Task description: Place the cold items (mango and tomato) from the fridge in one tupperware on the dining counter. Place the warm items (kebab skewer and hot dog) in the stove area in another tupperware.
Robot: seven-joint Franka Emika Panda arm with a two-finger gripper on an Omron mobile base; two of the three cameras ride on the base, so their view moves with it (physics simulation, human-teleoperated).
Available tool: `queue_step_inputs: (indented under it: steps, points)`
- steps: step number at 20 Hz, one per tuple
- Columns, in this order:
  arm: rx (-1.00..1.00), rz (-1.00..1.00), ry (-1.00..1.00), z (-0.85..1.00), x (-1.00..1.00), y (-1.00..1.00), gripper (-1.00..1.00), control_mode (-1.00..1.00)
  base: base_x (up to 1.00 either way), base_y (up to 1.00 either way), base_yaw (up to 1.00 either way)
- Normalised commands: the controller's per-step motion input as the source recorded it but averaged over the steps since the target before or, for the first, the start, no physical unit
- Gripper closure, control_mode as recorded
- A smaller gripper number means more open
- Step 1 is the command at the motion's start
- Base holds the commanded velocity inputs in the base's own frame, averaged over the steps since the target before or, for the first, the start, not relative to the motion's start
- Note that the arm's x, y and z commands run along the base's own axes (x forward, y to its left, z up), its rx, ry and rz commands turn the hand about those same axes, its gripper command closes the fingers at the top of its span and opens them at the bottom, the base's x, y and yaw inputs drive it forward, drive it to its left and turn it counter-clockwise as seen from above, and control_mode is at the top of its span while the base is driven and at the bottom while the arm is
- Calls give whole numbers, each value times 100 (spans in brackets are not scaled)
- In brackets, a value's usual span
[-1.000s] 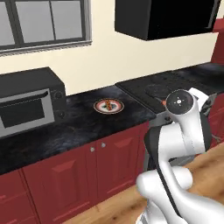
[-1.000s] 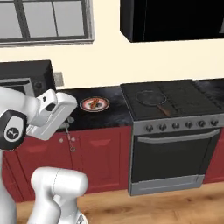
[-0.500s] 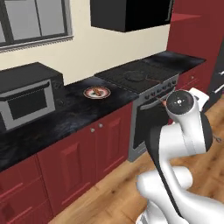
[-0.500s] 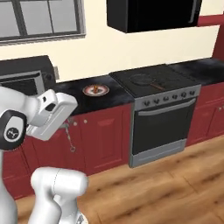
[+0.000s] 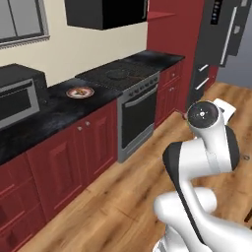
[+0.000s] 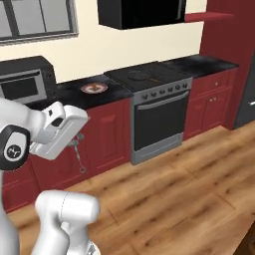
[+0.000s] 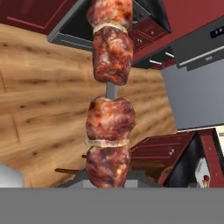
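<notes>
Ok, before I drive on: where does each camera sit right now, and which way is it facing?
Left base view: behind the arm's left, facing the stove, plate and microwave; white arm at lower right.
Right base view: behind the arm's right, facing the same counter run; arm at lower left, kebab skewer hanging below the hand.
Hand view: on the hand, looking along the gripper, shut on the kebab skewer, wood floor beyond.
Both base views share stove, plate, microwave.

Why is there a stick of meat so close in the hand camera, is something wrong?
Nothing looks spilled or broken. The kebab skewer is simply held in the shut end effector, so it looms large over the wooden floor. On the counter, a plate sits flat beside the stove.
</notes>
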Motion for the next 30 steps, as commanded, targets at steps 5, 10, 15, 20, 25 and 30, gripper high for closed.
queue_step_inputs:
  steps: [5,10,15,20,25,30]
  points:
    - [0,0,0,0,0,0,100,100,-100,0,-31]
    - [0,0,0,0,0,0,100,100,-100,-5,-24]
    - [0,0,0,0,0,0,100,100,-91,-52,-25]
    - [0,0,0,0,0,0,100,100,-21,-99,-22]
    - [0,0,0,0,0,0,100,100,-8,-100,-13]
    - [0,0,0,0,0,0,100,100,-3,-100,-11]
